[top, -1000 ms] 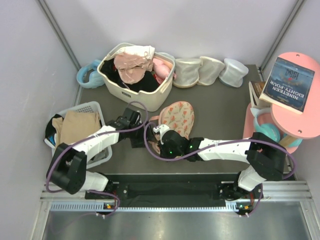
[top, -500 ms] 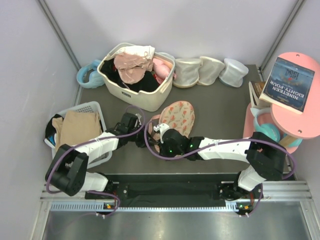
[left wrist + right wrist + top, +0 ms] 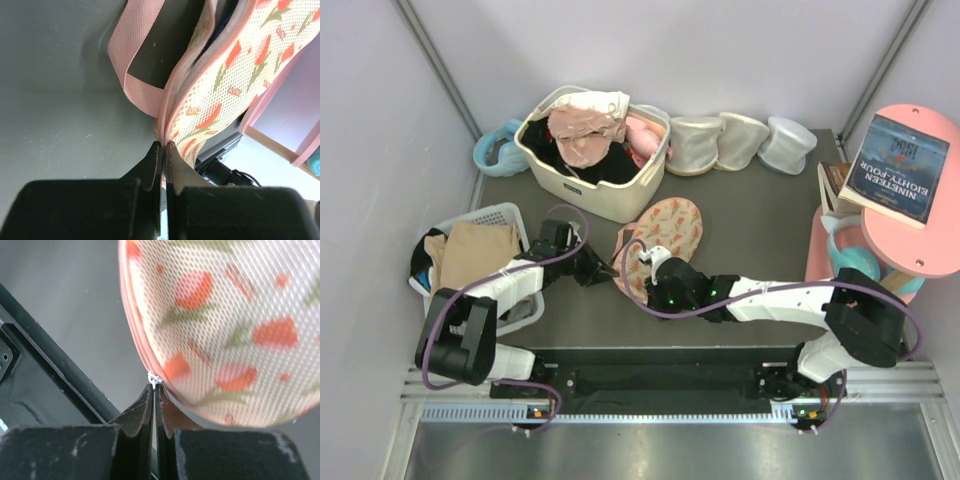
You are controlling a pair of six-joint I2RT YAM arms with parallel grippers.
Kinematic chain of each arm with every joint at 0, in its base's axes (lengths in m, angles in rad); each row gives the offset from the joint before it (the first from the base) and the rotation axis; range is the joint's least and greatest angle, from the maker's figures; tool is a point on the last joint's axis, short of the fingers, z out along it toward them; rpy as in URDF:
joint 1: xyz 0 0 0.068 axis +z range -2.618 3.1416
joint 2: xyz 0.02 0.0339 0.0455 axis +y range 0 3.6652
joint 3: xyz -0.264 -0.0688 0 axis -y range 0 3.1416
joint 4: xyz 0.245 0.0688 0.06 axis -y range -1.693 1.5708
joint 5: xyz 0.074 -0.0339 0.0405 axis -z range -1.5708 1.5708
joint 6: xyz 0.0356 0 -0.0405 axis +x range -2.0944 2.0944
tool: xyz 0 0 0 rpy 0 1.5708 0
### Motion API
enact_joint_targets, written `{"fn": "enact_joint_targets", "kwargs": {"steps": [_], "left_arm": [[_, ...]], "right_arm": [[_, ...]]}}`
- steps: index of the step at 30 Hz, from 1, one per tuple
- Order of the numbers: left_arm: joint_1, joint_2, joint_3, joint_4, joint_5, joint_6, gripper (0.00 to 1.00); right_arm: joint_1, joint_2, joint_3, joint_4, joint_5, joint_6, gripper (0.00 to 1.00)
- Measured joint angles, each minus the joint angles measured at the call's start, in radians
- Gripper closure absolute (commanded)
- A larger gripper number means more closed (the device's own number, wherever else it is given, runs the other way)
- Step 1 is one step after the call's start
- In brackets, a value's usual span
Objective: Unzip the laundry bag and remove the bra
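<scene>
The laundry bag [image 3: 665, 232] lies centrally on the desk [image 3: 760, 235]. Left fingers [image 3: 150, 170] pinch its seam [image 3: 167, 107]; right fingers [image 3: 142, 410] clamp the tiny white zip pull [image 3: 153, 378], which may slip free if tugged sideways.

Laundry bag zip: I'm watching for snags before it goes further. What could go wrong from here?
The right gripper pinches only the tiny white zip pull at its fingertips; it may slip out. The left gripper holds a thin edge of the laundry bag beside its pink strap; if that slips, the bag could drag along instead of unzipping.
</scene>
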Motion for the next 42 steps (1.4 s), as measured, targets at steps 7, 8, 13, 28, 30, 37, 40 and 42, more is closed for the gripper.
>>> {"fn": "enact_joint_targets", "kwargs": {"steps": [7,8,13,28,30,37,40,42], "left_arm": [[0.064,-0.003,0.0,-0.011,0.048,0.03,1.0],[0.072,-0.006,0.0,-0.012,0.054,0.035,1.0],[0.106,-0.016,0.0,-0.037,0.085,0.071,1.0],[0.15,-0.016,0.0,-0.109,0.111,0.192,1.0],[0.15,-0.016,0.0,-0.116,0.11,0.204,1.0],[0.151,-0.016,0.002,-0.129,0.109,0.22,1.0],[0.15,-0.021,0.002,-0.13,0.113,0.224,0.99],[0.144,-0.043,0.002,-0.135,0.113,0.224,0.93]], "right_arm": [[-0.013,-0.034,-0.038,-0.02,0.013,-0.003,1.0],[-0.016,-0.04,-0.05,-0.023,0.014,-0.004,1.0],[-0.068,-0.083,-0.123,-0.042,0.018,-0.012,1.0],[-0.329,-0.031,-0.105,-0.076,-0.002,-0.161,1.0],[-0.341,-0.008,-0.08,-0.082,-0.006,-0.183,1.0],[-0.344,-0.003,-0.023,-0.092,-0.023,-0.214,1.0],[-0.344,-0.003,0.0,-0.111,-0.032,-0.209,0.94],[-0.344,-0.008,0.019,-0.131,-0.032,-0.202,0.89]]}}
